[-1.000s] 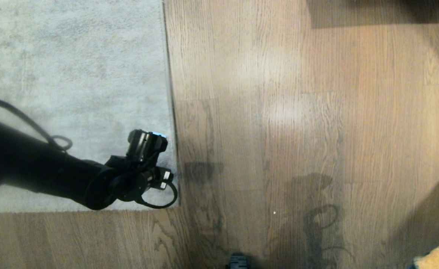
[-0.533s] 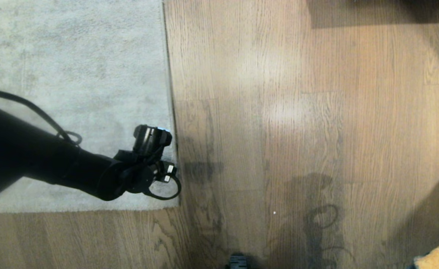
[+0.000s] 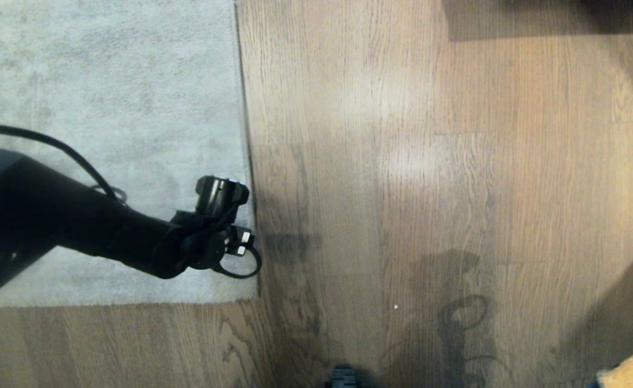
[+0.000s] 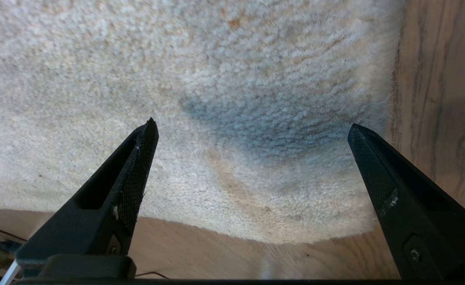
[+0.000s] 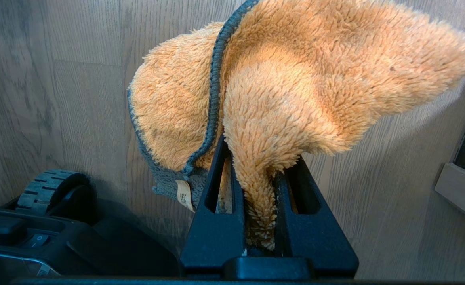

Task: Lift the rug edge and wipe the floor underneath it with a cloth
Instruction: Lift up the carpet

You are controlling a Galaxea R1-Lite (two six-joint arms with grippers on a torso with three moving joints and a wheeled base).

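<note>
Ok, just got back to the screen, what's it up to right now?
The left gripper is open and poised over the rug edge near the corner, one finger above the pile and the other with its tip just inside the border, still over the rug. The rug lies flat, not yet lifted. The right gripper is shut on the cloth, held off to the robot's right above bare planks. No wiping has started.

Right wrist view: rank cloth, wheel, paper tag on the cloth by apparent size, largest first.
1. cloth, pinched in the right gripper; it is nearest the camera, which inflates it.
2. wheel, partly hidden by the base.
3. tag, clearly smallest.
</note>
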